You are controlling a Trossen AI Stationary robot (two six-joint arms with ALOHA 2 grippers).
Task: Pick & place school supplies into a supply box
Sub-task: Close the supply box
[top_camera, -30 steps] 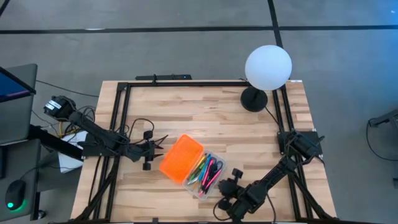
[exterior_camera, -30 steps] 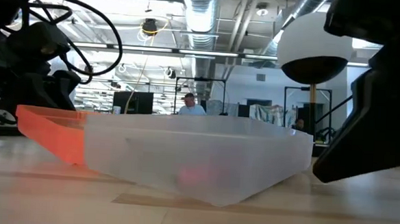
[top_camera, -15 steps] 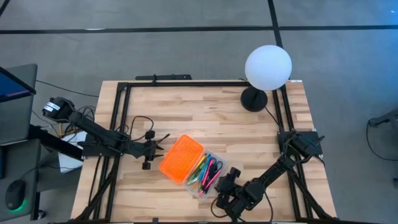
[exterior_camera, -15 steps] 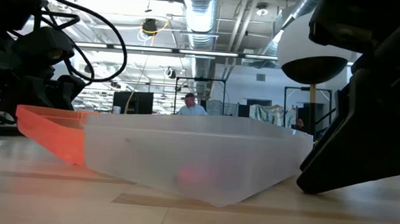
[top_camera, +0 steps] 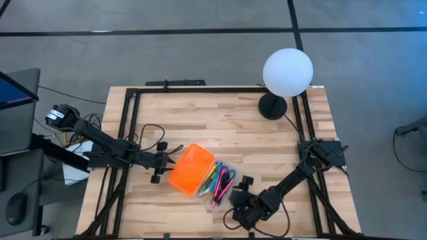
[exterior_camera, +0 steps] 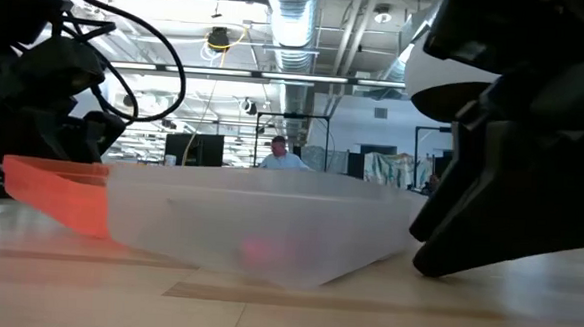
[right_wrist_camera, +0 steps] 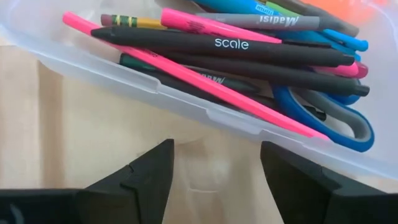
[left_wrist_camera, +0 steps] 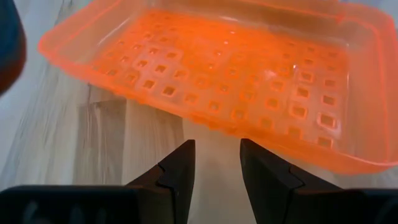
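Orange lid point(top_camera: 191, 168) hinged back, the supply box point(top_camera: 221, 187) lies mid-table from above, pens and scissors inside; my left gripper point(top_camera: 168, 157) rests at the lid, my right gripper point(top_camera: 235, 195) at the clear wall, fingers spread, empty. Low down, the box hides its contents. At my left wrist, fingers part beneath the lid: swing it over gently. The white globe lamp point(top_camera: 287, 72) stands well apart.

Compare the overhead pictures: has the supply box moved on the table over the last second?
Yes. The supply box has slid slightly toward the left gripper, away from the fixed white globe lamp, with the open right gripper at its edge.
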